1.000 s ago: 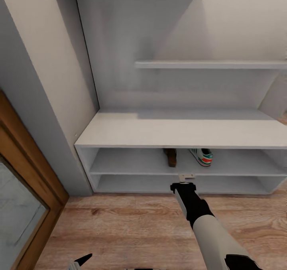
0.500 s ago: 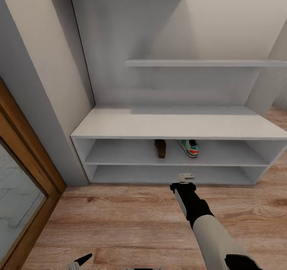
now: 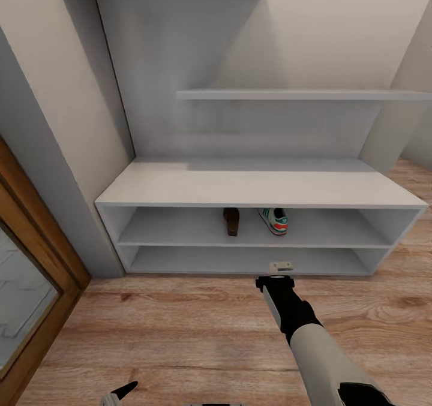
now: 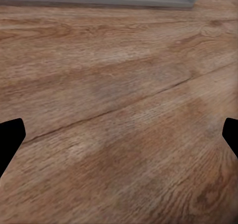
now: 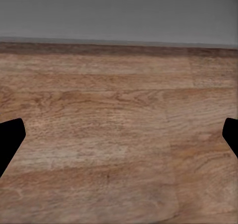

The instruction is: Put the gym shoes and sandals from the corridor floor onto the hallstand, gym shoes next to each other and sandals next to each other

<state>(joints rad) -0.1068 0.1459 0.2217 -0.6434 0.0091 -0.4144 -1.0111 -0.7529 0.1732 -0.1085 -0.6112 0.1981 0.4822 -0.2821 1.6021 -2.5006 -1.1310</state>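
Facing hallstand (image 3: 258, 190) on plank floor (image 3: 180, 334)

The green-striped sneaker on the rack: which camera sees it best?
The head view. There the gym shoe sits on the upper tier of the hallstand, beside a sandal. Both wrist views look at the corridor floor, with no shoe.

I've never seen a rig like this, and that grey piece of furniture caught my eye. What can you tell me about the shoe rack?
The hallstand is a wide, low, pale-grey unit that looks like painted board, standing on the wood-plank corridor floor against the wall. It has a flat top, two open tiers below, and a tall back panel carrying a narrow shelf higher up. On the upper tier, near the middle, a dark brown sandal and a white gym shoe with green stripes sit side by side, a little apart. The lower tier looks bare.
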